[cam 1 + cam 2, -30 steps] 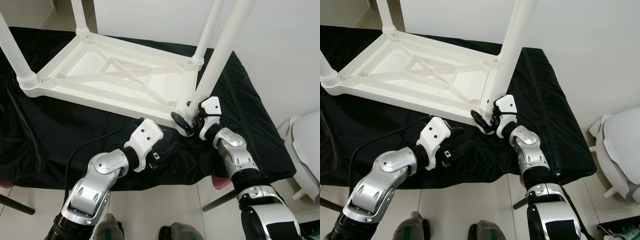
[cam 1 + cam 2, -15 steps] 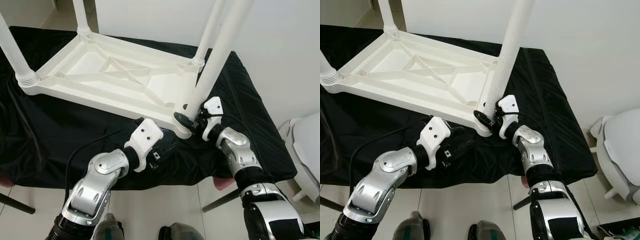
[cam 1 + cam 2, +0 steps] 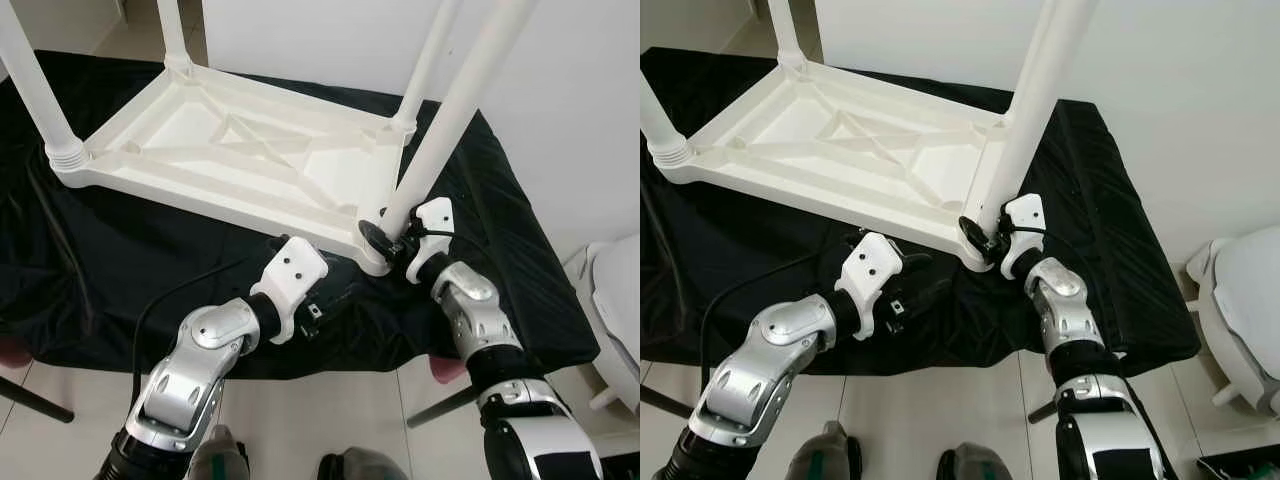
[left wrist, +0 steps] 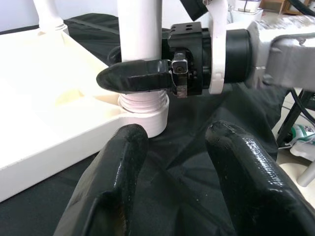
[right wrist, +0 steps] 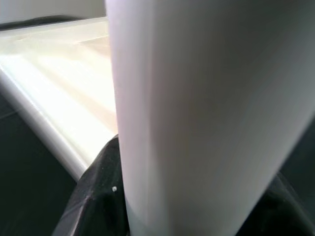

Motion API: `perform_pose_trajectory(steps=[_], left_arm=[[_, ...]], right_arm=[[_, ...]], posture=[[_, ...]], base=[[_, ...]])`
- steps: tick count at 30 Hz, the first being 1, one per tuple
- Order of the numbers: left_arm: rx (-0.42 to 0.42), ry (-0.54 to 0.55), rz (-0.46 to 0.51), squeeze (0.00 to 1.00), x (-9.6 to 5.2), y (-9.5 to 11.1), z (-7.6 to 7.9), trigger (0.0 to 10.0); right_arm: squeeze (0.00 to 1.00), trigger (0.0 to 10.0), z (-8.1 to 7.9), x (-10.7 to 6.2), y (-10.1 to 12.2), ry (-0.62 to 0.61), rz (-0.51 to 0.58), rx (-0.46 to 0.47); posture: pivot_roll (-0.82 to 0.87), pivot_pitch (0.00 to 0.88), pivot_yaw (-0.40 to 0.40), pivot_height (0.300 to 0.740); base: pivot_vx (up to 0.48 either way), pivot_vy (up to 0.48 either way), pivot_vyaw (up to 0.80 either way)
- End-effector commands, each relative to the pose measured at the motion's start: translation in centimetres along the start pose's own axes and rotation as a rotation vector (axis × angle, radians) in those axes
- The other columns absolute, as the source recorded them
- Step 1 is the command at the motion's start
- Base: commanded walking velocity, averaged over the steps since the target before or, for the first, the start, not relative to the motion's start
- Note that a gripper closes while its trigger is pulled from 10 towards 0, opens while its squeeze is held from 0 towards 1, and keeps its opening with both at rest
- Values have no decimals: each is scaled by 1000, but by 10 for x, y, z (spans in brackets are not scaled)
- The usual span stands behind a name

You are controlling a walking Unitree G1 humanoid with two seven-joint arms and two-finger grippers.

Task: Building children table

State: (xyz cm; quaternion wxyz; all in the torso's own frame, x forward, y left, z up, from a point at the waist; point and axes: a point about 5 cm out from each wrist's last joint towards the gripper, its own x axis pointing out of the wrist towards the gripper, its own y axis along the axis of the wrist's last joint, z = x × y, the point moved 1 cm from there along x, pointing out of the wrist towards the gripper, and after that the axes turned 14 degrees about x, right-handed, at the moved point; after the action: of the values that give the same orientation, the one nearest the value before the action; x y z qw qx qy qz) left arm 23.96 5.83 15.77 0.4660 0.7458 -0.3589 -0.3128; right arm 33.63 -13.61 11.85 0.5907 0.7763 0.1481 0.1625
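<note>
A white plastic children's table (image 3: 200, 188) lies upside down on a black cloth (image 3: 120, 280), its legs pointing up. My right gripper (image 3: 385, 236) is shut on the near-right leg (image 3: 440, 130) just above its threaded base (image 4: 144, 103), which sits in the corner socket. The same leg (image 5: 206, 108) stands close between the right fingers (image 5: 96, 196). My left gripper (image 4: 172, 162) hovers open over the cloth just in front of that corner, holding nothing. It is also visible from above, the left gripper (image 3: 908, 292) below the table's front edge.
Three other legs stand in their corners: near left (image 3: 35, 90), far left (image 3: 172, 30), far right (image 3: 430, 60). The cloth-covered surface ends near my body. A white rounded object (image 3: 615, 300) stands on the floor at the right; a wall is behind.
The whole view has shifted slightly. My right gripper stays shut on the leg at the same corner, and my left gripper stays open in front of it.
</note>
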Motion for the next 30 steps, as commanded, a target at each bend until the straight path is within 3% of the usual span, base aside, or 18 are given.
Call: perform_pose_trajectory(steps=[1, 6, 8, 10, 12, 20, 21, 24, 25, 26, 27, 28, 30], left_arm=[[-10, 79, -28, 0, 1, -5, -3, 10000], [-11, 83, -32, 0, 1, -5, -4, 10000], [-10, 83, -30, 0, 1, -5, -4, 10000], [-9, 85, -29, 0, 1, -4, -4, 10000], [-12, 87, -28, 0, 1, -4, -4, 10000], [-14, 89, -25, 0, 2, -3, -4, 10000], [-14, 92, -23, 0, 3, -3, -5, 10000], [-14, 94, -21, 0, 3, -2, -6, 10000], [-16, 96, -20, 0, 2, -2, -5, 10000], [-16, 96, -20, 0, 2, -2, -5, 10000], [-17, 96, -20, 0, 2, -2, -5, 10000], [-17, 96, -20, 0, 2, -2, -5, 10000], [-17, 96, -20, 0, 2, -2, -5, 10000]], right_arm=[[0, 10000, 6, -3, 5, -75, 31, 5], [0, 10000, -3, -6, 2, -237, 84, 23], [0, 10000, -7, -9, -3, -374, 83, 14], [0, 10000, -23, -8, -10, -376, 64, 40], [0, 10000, -27, -8, -9, -363, 71, 23], [0, 10000, -17, -10, -1, -386, 73, 21], [1000, 10000, -19, -10, -1, -367, 73, 29], [1000, 10000, -22, -10, -1, -358, 73, 37], [1000, 10000, -27, -9, 1, -264, 63, 75], [1000, 10000, -27, -9, 1, -264, 63, 75], [843, 10000, -28, -7, 4, -184, 53, 74], [102, 10000, -27, -7, 7, -125, 43, 70], [102, 10000, -27, -7, 7, -125, 43, 70]], posture=[[-13, 9, -95, 740], [-19, 17, -92, 740], [-18, 19, -95, 740], [-18, 19, -95, 740], [-18, 19, -95, 740], [-20, 20, -103, 740], [-18, 19, -106, 740], [-17, 19, -107, 740], [-18, 19, -106, 740], [-18, 19, -106, 740], [-17, 19, -106, 740], [-17, 19, -105, 740], [-17, 19, -105, 740]], base=[[0, 0, 0], [0, 0, 0], [0, 0, 0], [0, 0, 0], [0, 0, 0], [0, 0, 0], [0, 0, 0], [0, 0, 0], [0, 0, 0], [0, 0, 0], [0, 0, 0], [0, 0, 0], [0, 0, 0]])
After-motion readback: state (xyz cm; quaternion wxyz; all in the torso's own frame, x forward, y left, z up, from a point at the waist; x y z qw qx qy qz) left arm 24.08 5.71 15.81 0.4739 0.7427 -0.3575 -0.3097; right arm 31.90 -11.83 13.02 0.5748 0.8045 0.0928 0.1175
